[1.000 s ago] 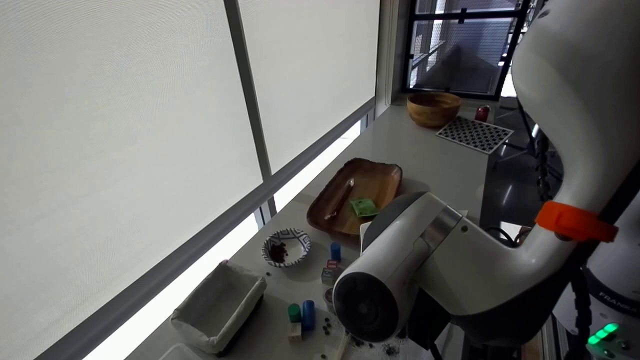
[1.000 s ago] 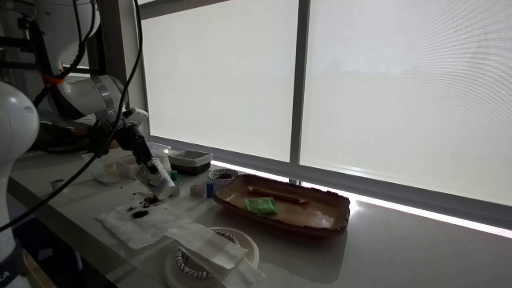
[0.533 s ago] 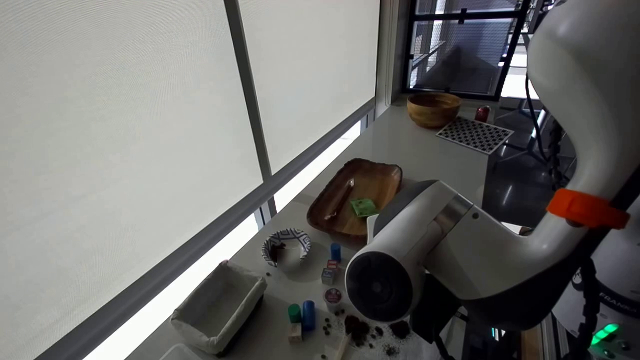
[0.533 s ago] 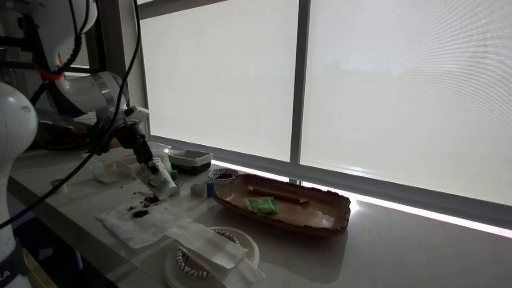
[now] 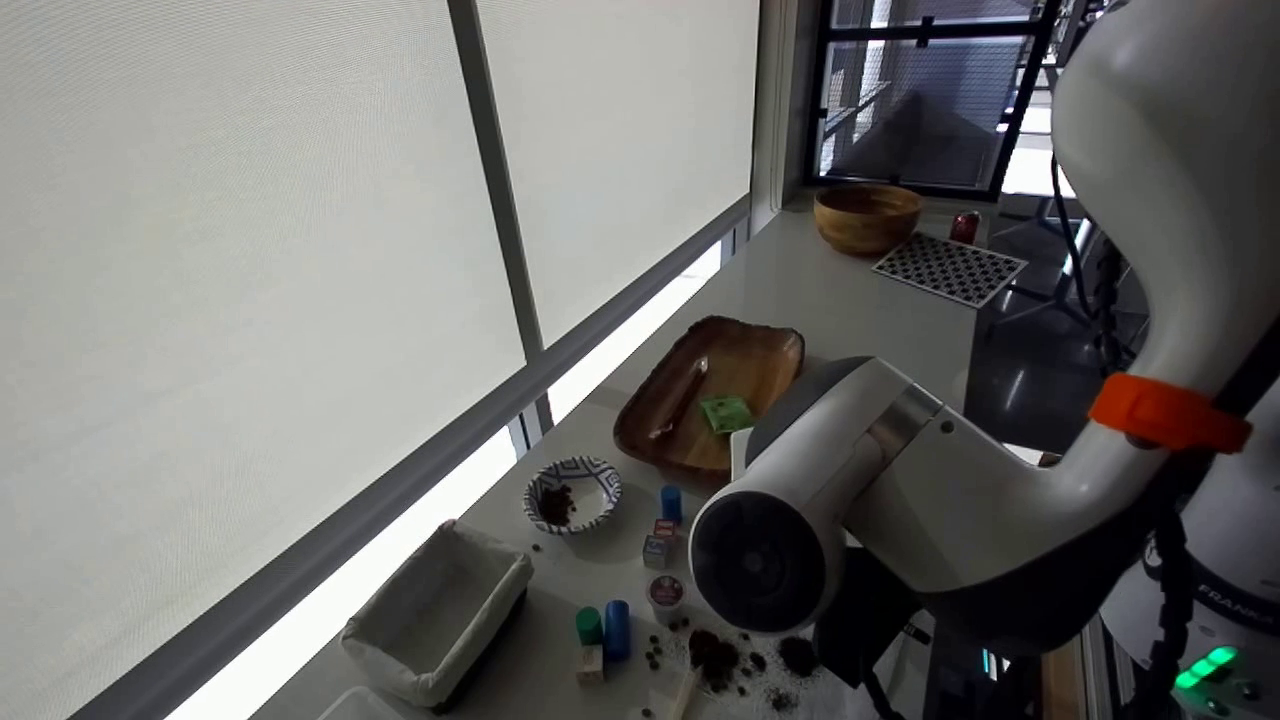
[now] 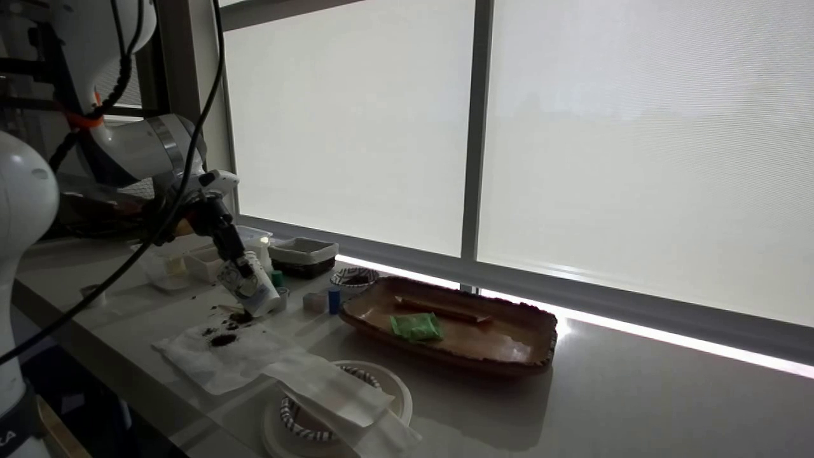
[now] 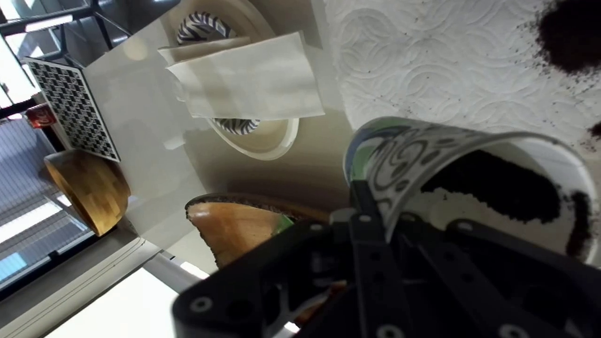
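My gripper [image 6: 243,266] is shut on the wall of a white patterned paper cup [image 6: 255,294]. In the wrist view one black finger [image 7: 365,202] lies along the cup's outside, and the other goes in over the rim. The cup is tilted, its mouth toward the wrist camera, with dark grounds [image 7: 507,188] inside. It hangs low over the counter by a white paper towel [image 6: 210,366]; whether it touches the surface I cannot tell. Dark heaps [image 6: 222,340] lie on the towel. An exterior view hides cup and fingers behind the arm [image 5: 800,510].
A wooden tray [image 6: 502,350] carries a green packet [image 6: 416,327]. Napkins [image 6: 337,394] lie across a plate and bowl. Near the arm stand a small tub [image 5: 665,593], a blue cylinder [image 5: 617,630] and a patterned bowl [image 5: 597,490]. A lined basket [image 5: 425,690] sits by the window.
During the first half second the arm shifted slightly, uncovering the small tub and dark heaps in an exterior view. Since then it has barely moved. The cup stays gripped and tilted.
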Motion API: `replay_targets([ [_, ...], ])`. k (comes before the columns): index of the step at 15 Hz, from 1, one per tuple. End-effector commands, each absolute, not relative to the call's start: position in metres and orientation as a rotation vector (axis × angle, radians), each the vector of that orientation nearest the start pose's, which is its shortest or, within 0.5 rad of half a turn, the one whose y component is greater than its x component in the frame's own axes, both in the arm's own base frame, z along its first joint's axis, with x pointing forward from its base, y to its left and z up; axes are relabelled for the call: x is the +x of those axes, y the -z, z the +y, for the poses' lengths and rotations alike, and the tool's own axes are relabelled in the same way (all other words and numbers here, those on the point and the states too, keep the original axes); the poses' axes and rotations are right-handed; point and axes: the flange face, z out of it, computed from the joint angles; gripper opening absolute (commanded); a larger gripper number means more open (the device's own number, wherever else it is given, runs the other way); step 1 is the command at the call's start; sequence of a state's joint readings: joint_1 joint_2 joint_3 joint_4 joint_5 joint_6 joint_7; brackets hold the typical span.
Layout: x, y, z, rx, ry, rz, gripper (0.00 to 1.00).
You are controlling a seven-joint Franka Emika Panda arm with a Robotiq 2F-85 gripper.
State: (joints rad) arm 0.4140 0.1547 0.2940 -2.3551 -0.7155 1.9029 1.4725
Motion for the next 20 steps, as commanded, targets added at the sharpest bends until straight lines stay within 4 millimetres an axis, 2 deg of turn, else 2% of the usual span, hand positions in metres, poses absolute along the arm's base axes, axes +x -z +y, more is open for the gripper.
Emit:
replay_targets([
  [1, 0.373, -0.257, 0.244, 2.538, -0.322, -0.419, 0.01],
  [4, 0.377, -0.262, 0.222, 2.683, -0.339, -0.508, 0.01],
  [10, 0.372, -0.256, 0.163, 2.845, -0.226, -0.688, 0.01],
  [13, 0.369, -0.247, 0.142, 2.901, -0.168, -0.783, 0.01],
  [17, 0.365, -0.236, 0.127, 2.94, -0.133, -0.902, 0.01],
  [20, 0.374, -0.231, 0.127, 2.943, -0.117, -0.973, 0.01],
])
